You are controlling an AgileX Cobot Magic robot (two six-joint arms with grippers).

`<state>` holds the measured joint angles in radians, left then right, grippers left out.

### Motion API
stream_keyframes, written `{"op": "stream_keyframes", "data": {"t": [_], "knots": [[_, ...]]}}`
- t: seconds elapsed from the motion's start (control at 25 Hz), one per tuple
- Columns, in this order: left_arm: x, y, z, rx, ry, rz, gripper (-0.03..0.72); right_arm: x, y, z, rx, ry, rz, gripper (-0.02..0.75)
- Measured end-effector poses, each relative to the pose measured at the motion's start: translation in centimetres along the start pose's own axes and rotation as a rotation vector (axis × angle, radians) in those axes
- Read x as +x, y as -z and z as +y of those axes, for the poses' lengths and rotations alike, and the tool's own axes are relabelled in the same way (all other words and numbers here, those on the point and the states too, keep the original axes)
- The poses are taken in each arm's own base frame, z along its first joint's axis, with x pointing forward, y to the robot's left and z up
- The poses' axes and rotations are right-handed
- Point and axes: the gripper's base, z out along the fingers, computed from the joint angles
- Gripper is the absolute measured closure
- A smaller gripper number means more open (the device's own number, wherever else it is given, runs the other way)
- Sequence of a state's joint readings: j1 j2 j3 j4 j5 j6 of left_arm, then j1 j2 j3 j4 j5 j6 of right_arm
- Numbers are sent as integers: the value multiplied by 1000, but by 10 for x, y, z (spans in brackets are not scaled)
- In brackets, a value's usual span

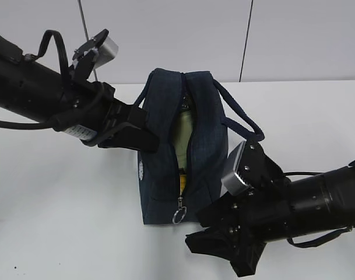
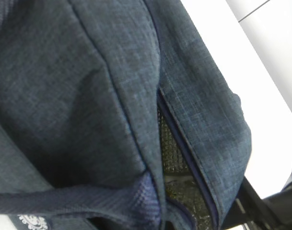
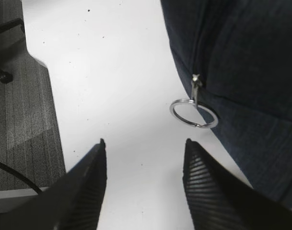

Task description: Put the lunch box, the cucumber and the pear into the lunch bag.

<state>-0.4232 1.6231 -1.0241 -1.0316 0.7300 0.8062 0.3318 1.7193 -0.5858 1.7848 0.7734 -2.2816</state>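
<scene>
**Navy lunch bag on a white table between two black robot arms**

A dark navy fabric lunch bag (image 1: 165,175) stands on a white table (image 1: 60,221), its top zipper partly undone. Through the gap shows the pale sage-green lid of the lunch box (image 1: 183,137) inside, with a small patch of yellow, apparently the pear (image 1: 182,182), near the lower end of the opening. The cucumber cannot be made out. A metal ring pull (image 3: 193,112) hangs at the bag's near end.

The left gripper (image 1: 143,140) presses against the bag's left side, near a handle; its jaws are closed, and whether they pinch fabric cannot be told. The right gripper (image 3: 143,167) hovers over the table just beside the ring pull, jaws apart and holding nothing
</scene>
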Motion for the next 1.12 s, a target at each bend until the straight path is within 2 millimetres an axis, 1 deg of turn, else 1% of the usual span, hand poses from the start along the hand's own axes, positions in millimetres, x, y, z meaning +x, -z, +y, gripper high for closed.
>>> {"op": "stream_keyframes", "data": {"t": [0.52, 0.84, 1.12], "knots": [[0, 0, 0, 0, 0, 0, 703, 0, -24, -24, -7, -18, 13, 332], [0, 0, 0, 0, -3, 0, 703, -11, -27, -32, 4, 9, -13, 330], [0, 0, 0, 0, -3, 0, 703, -4, -33, -35, -8, -10, 4, 328]]}}
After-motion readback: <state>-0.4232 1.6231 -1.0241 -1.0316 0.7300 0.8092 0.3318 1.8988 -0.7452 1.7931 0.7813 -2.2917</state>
